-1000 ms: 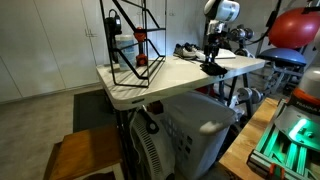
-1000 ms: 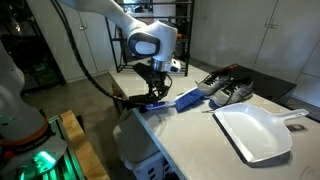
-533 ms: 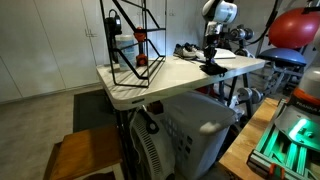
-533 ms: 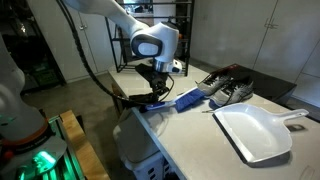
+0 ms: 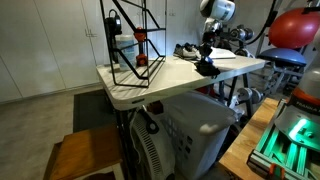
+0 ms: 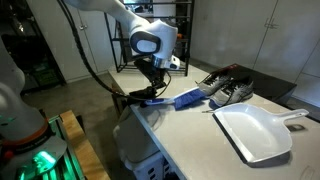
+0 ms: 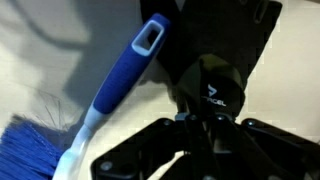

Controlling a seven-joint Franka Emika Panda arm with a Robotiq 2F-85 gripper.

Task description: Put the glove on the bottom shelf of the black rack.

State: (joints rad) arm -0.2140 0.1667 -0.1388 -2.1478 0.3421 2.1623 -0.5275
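Pincer (image 6: pixel 152 87) shut tight on the black glove (image 6: pixel 148 98), which still lies on the white table (image 6: pixel 195 142).

Well apart from the pincer, at the table's other end in an exterior view, stands the black rack (image 5: pixel 130 45). A white dustpan (image 6: pixel 255 130) lies further off. Just beside the pincer lies a blue brush (image 6: pixel 187 98), its handle next to the glove in the wrist view.
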